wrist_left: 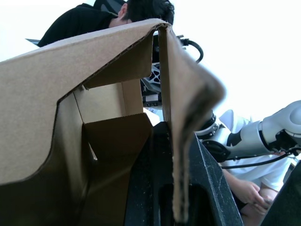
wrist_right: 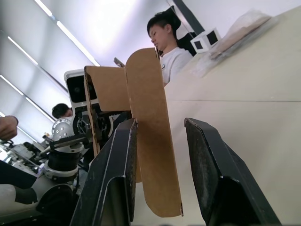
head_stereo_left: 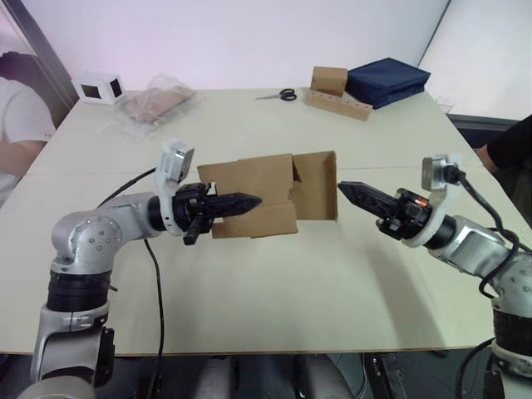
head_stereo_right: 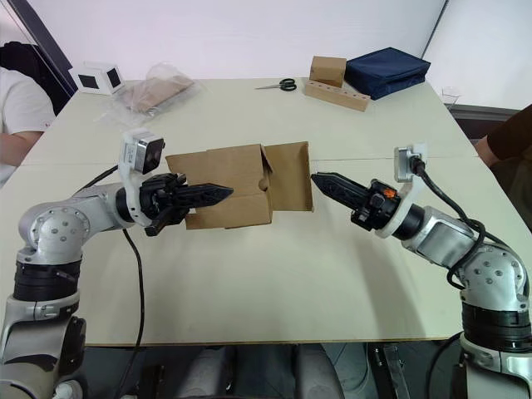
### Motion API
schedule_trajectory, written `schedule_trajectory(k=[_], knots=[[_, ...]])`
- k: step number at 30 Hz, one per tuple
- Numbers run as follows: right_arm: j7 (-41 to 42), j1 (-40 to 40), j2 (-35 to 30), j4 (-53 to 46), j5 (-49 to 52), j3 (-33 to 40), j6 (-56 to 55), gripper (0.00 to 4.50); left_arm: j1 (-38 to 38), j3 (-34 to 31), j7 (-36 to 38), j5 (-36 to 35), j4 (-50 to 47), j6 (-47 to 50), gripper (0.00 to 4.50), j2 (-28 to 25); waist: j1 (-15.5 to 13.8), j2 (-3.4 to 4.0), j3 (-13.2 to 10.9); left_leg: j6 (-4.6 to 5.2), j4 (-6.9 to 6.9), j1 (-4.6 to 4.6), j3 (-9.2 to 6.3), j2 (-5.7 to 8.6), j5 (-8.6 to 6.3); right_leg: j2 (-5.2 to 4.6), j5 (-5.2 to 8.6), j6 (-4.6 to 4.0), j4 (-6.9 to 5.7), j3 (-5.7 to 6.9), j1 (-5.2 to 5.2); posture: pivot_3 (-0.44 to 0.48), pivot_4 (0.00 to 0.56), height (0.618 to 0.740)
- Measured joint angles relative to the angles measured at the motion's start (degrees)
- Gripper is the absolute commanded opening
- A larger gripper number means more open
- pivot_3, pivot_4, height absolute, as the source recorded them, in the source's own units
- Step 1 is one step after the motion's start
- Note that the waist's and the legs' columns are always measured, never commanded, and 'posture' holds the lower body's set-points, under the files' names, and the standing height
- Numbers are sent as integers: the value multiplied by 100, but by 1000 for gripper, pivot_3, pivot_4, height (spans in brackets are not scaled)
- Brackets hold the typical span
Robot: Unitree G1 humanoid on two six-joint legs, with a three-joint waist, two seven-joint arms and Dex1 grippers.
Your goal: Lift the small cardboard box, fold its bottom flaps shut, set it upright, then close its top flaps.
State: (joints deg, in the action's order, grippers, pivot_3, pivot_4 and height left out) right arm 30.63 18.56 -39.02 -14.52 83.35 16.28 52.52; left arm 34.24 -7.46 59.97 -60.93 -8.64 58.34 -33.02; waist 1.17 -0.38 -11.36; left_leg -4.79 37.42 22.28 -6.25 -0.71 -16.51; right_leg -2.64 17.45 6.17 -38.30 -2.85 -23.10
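Pinching a side wall, the left gripper (head_stereo_left: 249,201) is closed on the small cardboard box (head_stereo_left: 258,195), which is held above the bench (head_stereo_left: 274,283). The right gripper (head_stereo_left: 345,189) is spread, an open flap (wrist_right: 150,136) seen between its fingers.

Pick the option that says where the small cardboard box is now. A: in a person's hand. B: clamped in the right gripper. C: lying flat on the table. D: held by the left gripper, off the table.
D: the left gripper is shut on the small cardboard box, holding it above the table, while the right gripper sits beside it with jaws open.
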Motion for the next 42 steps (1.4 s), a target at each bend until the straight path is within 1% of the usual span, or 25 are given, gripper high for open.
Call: schedule_trajectory(k=[13,32,42], knots=[[-83,32,182,-29,-1,-31,6,1586,-1,-1,-47,-107,-44,1,0,4,1,0,0,0,0,0,0,0,0,0,0,0,0,0,0,0,150,740],[-340,44,340,-345,92,-41,6,1586,0,-5,-101,-186,-45,9,0,48,1,0,0,0,0,0,-1,0,0,0,0,0,0,0,0,0,150,740],[-880,43,368,-822,658,-38,-3,1586,0,-7,-149,-207,-42,-20,0,48,1,0,0,0,0,0,-1,0,0,0,0,0,0,0,0,0,150,740]])
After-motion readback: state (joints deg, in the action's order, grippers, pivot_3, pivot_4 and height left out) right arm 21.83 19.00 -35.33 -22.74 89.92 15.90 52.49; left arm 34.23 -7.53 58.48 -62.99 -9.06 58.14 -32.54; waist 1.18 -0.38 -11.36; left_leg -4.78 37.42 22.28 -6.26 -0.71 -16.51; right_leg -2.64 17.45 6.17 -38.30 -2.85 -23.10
